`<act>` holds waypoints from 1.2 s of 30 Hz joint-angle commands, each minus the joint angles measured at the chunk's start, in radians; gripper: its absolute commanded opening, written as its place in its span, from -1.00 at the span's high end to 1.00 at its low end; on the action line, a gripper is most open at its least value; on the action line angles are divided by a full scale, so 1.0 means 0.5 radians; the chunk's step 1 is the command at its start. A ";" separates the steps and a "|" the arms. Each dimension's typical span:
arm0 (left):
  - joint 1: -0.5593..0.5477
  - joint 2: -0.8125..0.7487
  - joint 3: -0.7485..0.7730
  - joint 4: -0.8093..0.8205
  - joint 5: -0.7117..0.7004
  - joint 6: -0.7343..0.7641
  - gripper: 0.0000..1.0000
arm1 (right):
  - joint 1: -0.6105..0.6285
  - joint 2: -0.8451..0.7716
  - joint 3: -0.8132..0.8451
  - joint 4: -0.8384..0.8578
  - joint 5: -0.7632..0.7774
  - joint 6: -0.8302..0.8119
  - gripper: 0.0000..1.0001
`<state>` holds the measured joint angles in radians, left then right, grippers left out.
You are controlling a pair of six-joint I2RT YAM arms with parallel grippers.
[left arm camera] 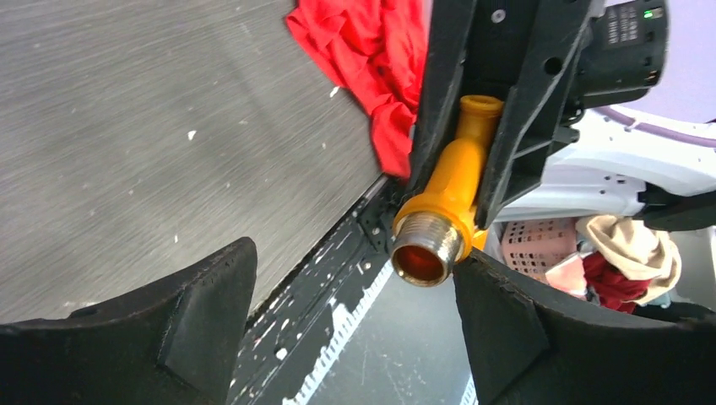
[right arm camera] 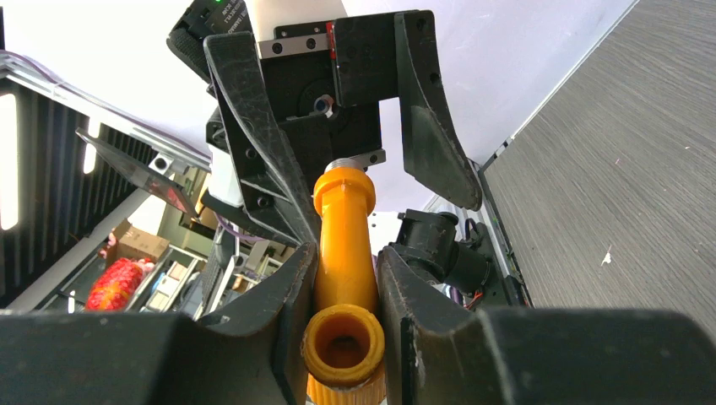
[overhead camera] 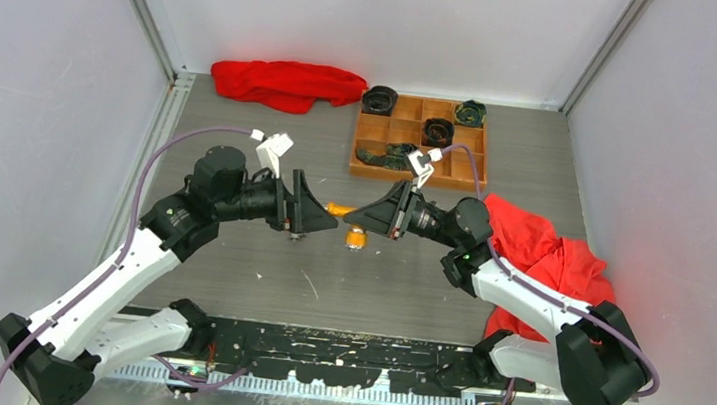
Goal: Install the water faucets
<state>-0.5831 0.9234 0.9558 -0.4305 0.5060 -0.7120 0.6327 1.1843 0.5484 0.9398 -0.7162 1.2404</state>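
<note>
Right gripper [right arm camera: 346,283] clamped orange-yellow faucet body with threaded metal end [left arm camera: 447,190] aloft, thread presented toward left gripper [left arm camera: 355,257], whose jaws stood wide apart, empty, probably for handover.

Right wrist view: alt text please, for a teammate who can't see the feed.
An orange-yellow faucet fills the centre, clamped by the right gripper, jaws shut on its body. Its far end sits between the open jaws of the left gripper; grey table lies to the right.
</note>
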 commanded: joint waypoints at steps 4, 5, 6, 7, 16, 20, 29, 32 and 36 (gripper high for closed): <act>0.040 0.018 -0.139 0.781 0.287 -0.407 -0.63 | -0.003 -0.064 0.032 0.173 -0.040 0.030 0.99; 0.042 0.024 -0.138 0.789 0.297 -0.417 -0.61 | -0.002 -0.066 0.030 0.176 -0.038 0.029 0.99; 0.046 0.030 -0.142 0.797 0.310 -0.423 -0.57 | -0.001 -0.069 0.029 0.174 -0.037 0.027 0.99; 0.049 0.036 -0.149 0.822 0.324 -0.441 -0.52 | 0.000 -0.074 0.028 0.176 -0.036 0.026 0.99; 0.066 0.053 -0.188 1.015 0.412 -0.585 0.37 | -0.001 -0.078 0.019 0.162 -0.033 0.015 0.99; 0.068 0.056 -0.175 1.003 0.423 -0.583 0.99 | -0.001 -0.084 0.015 0.166 -0.012 0.017 0.99; 0.083 0.035 -0.170 0.985 0.389 -0.584 1.00 | 0.001 -0.037 0.023 0.276 -0.064 0.072 0.18; 0.086 0.040 -0.162 0.987 0.397 -0.584 1.00 | 0.000 -0.012 0.030 0.320 -0.070 0.099 -0.02; 0.085 0.041 -0.161 0.987 0.407 -0.591 1.00 | 0.017 0.028 0.062 0.354 -0.104 0.112 -0.03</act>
<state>-0.5465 0.9581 0.8558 -0.0036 0.6899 -0.9936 0.6327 1.1854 0.5457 1.0309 -0.7437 1.2819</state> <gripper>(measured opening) 0.278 0.516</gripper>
